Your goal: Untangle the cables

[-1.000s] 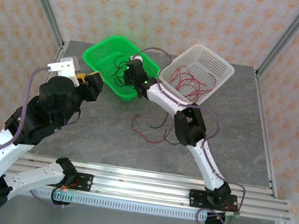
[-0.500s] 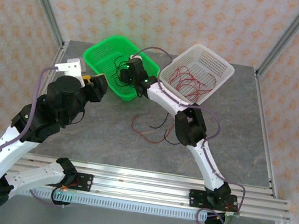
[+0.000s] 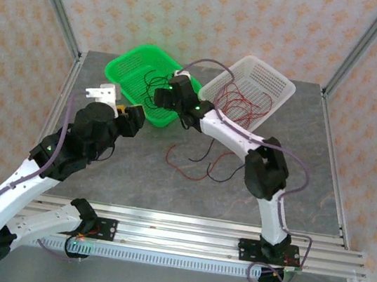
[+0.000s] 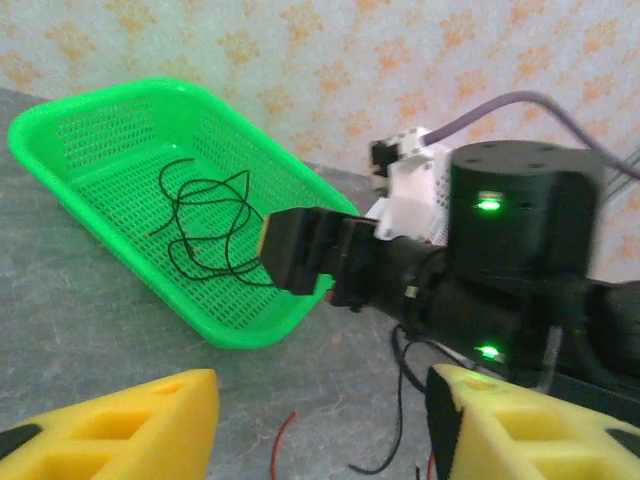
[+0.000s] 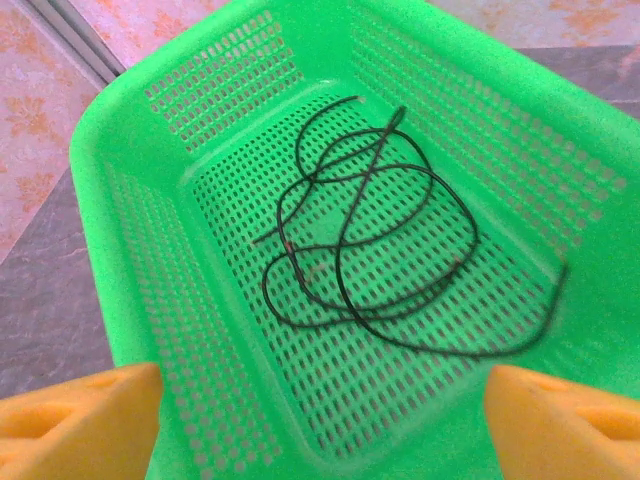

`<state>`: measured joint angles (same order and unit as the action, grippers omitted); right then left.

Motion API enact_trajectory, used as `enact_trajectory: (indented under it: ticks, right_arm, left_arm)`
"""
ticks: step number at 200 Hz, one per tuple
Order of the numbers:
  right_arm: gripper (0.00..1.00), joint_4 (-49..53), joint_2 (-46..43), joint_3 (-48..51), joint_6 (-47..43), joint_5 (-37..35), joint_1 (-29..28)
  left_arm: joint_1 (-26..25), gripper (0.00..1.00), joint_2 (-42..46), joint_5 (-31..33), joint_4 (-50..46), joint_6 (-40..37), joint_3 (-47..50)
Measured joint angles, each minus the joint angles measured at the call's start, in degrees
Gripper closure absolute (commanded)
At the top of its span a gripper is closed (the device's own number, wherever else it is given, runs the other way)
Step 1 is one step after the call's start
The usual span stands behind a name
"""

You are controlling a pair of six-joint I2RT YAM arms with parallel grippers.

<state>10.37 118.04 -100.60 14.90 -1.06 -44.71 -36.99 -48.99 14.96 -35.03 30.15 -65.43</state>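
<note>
Several thin black cables lie in a loose coil on the floor of the green basket. My right gripper hovers open over them with nothing between its yellow fingers. From above, the right gripper sits over the near side of the green basket. Red and black cables lie tangled on the table's middle. My left gripper stands open and empty above the table, near a black cable and a red cable end; from above, the left gripper is just left of the tangle.
A white basket at the back right holds red cables. The right arm's black wrist stands close in front of my left gripper. Frame posts rise at the table's back corners, and a rail runs along the near edge.
The right gripper has opened over the green basket and shifted slightly right. The left arm has swung forward and right, closer to the green basket and the tangle.
</note>
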Motion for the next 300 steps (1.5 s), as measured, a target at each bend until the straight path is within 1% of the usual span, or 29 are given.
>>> enact_trajectory:
  ticks: [24, 36, 75, 98, 122, 148, 181, 201, 237, 260, 279, 300]
  right_arm:
    - [0.19, -2.21, -9.35, 10.67, 0.61, -1.90, -0.13]
    - [0.20, -2.78, -14.16, 15.89, 1.05, -3.04, -0.13]
    - [0.23, -2.78, -30.14, 30.69, 2.67, -6.32, -0.11]
    - [0.24, -2.56, -38.60, 37.51, 3.78, -7.82, -0.09]
    - [0.25, -1.86, -45.24, 42.47, 4.42, -8.41, 0.00]
    - [0.25, -1.07, -48.96, 46.03, 4.57, -8.33, 0.15]
    - [0.25, -0.20, -52.46, 50.95, 3.96, -7.02, 0.31]
    - [0.25, 0.31, -53.13, 52.22, 3.06, -5.97, 0.61]
    - [0.25, 0.74, -53.35, 52.96, 1.55, -4.74, 0.90]
    - [0.25, 0.76, -54.93, 54.69, 1.31, -4.42, 1.01]
    - [0.25, 0.83, -57.24, 56.46, 1.31, -4.09, 1.05]
    - [0.25, 1.75, -60.15, 57.37, 1.36, -4.07, 1.05]
  left_arm:
    - [0.00, 0.30, -0.24, -1.36, 0.17, 0.31, 0.92]
    - [0.00, 0.29, -0.22, -2.19, 0.22, 0.72, 1.84]
    - [-0.02, 0.29, -0.07, -5.20, 0.17, 3.52, 7.17]
    - [-0.70, 0.30, 0.39, -6.10, 0.13, 6.14, 10.32]
    - [-3.02, 0.34, 0.46, -6.58, 0.11, 9.88, 12.41]
    - [-5.40, 0.38, -1.40, -6.73, -0.26, 14.75, 14.27]
    - [-8.48, 0.41, -7.87, -7.43, -0.09, 22.08, 18.82]
    - [-10.23, 0.41, -11.69, -7.54, 0.17, 27.08, 20.87]
    - [-12.17, 0.41, -15.39, -7.50, 2.97, 34.05, 21.57]
    - [-12.20, 0.42, -19.39, -7.32, 4.83, 36.54, 21.51]
    - [-12.22, 0.42, -25.20, -7.30, 6.01, 37.35, 20.31]
    - [-12.20, 0.43, -32.70, -7.30, 7.06, 37.33, 16.61]
